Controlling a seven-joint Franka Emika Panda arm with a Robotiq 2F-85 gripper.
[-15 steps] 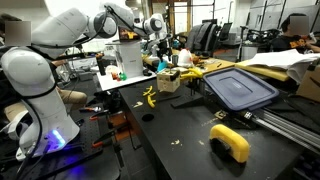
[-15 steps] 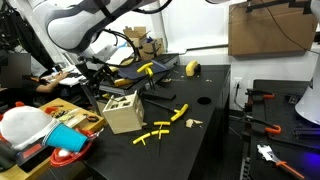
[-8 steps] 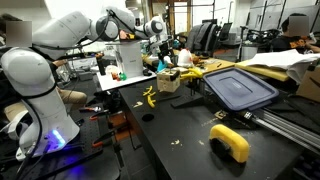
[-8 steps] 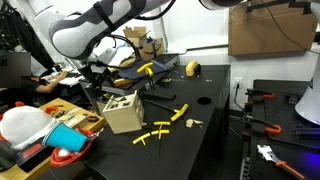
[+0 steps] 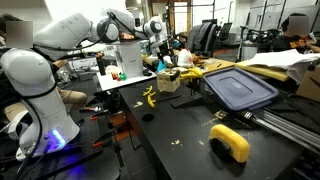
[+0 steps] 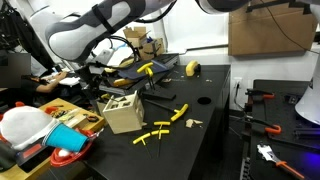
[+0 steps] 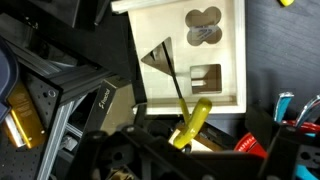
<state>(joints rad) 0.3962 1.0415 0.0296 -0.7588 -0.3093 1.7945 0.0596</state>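
The wooden box (image 7: 225,60) is a pale, smooth block of light plywood with square corners and a flat top panel. Several holes are cut through that panel: a lobed, clover-like one near the far edge, a rectangular slot nearer the middle, and a dark triangular one toward the side. The interior behind the holes is in shadow.

A T-handle hex key (image 7: 190,122) lies across the top of the box. Its handle is chunky, rounded, glossy yellow plastic, and its thin dark metal shaft runs up to the triangular hole. Whether the tip goes into the hole cannot be told.

The gripper (image 7: 190,165) fills the bottom edge of the wrist view, matte black and blocky. Its jaws stand wide apart, one on each side of the yellow handle, and touch neither the handle nor the box.

In both exterior views the box (image 5: 168,83) (image 6: 122,114) stands on a flat black table (image 5: 180,130), near its cluttered end. The gripper hangs above it.

In an exterior view, slim yellow pieces (image 6: 172,117) lie scattered on the table just beside the box. Farther along the table rests a blue lid (image 5: 240,88), a ribbed plastic rectangle with rounded corners. Near the table's front sits a curved yellow roll (image 5: 231,142).
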